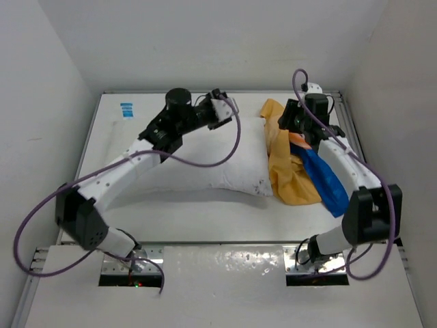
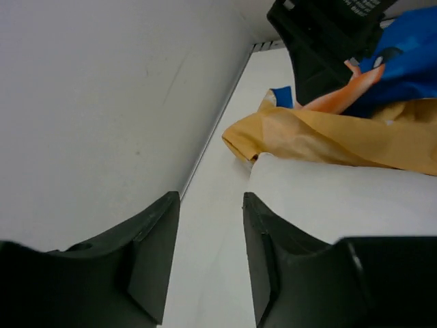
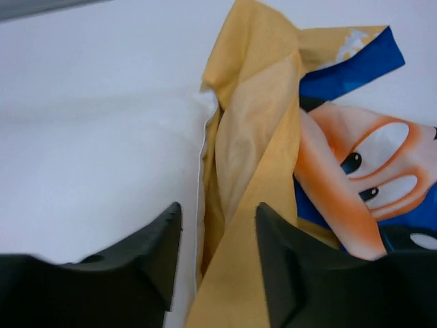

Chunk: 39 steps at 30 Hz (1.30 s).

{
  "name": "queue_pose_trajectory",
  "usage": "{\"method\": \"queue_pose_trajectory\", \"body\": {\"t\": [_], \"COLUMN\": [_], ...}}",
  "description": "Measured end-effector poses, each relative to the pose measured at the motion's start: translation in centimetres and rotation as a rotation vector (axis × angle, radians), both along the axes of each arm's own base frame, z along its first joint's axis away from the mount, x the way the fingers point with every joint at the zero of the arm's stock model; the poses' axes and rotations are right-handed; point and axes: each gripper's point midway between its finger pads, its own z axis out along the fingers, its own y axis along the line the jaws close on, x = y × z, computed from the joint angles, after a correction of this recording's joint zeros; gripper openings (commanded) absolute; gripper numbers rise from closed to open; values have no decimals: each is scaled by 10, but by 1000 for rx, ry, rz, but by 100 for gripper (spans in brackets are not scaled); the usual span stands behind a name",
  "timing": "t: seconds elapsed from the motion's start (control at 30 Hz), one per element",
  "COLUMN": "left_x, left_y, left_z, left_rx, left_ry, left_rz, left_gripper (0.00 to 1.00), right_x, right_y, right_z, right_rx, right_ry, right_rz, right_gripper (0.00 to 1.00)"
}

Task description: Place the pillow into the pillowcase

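Pillow [image 1: 205,160] mid worktop [image 1: 205,215], pillowcase [image 1: 293,174] bunched at its right end. L claw [image 2: 210,198] released nr far edge; R claw [image 3: 218,208] released over pillowcase.

You see a plump, plain white pillow [image 1: 212,174] lying flat across the middle of the table [image 1: 205,212]. The pillowcase [image 1: 290,174] is crumpled against its right end (orange-yellow side mostly up, blue cartoon-print folds along the right), leaving nearly all the pillow uncovered.
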Motion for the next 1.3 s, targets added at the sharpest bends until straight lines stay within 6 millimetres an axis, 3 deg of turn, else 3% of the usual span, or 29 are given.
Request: {"method": "queue_pose_trajectory", "body": {"t": [0.03,0.07,0.13,0.17,0.3,0.4,0.47,0.53,0.57,0.6,0.63,0.67,0.7,0.73,0.8,0.97,1.17,1.3], "left_x": [18,33,66,82,134,150,151,149,147,145,142,138,133,129,118,106,99,89], "left_y": [-3,-6,-13,-16,-14,-10,-9,-10,-11,-12,-13,-13,-13,-14,-15,-16,-14,-15], "left_z": [-3,-8,-37,-57,-139,-187,-200,-199,-197,-197,-199,-202,-206,-212,-223,-229,-208,-187], "left_rx": [-1,6,47,77,173,234,263,282,291,301,307,313,318,321,328,337,323,347], "left_ry": [29,43,128,181,337,401,399,370,345,328,317,316,319,325,345,339,375,383], "left_rz": [22,35,53,61,84,66,30,-14,-41,-62,-80,-94,-114,-130,-164,-184,-146,-148], "left_gripper": [64,72,85,99,100,100,100,100,99,95,77,64,50,25,2,0,0,0], "right_x": [14,25,47,57,90,108,115,116,114,111,109,108,107,104,98,92,67,62], "right_y": [-4,-8,-13,-16,-20,-19,-19,-18,-18,-18,-18,-19,-20,-20,-21,-18,0,10], "right_z": [-2,-6,-18,-27,-68,-102,-125,-142,-149,-153,-155,-155,-153,-151,-143,-92,-19,10], "right_rx": [0,-3,-9,-12,-24,-30,-34,-34,-36,-42,-41,-41,-42,-43,-51,-75,-82,-73], "right_ry": [3,12,40,60,149,208,251,290,308,319,324,317,306,301,283,161,-38,-131], "right_rz": [-15,-27,-44,-52,-68,-68,-67,-65,-66,-62,-63,-69,-71,-72,-71,-46,16,38], "right_gripper": [61,65,70,70,71,67,52,40,23,15,8,0,0,0,0,0,0,0]}}
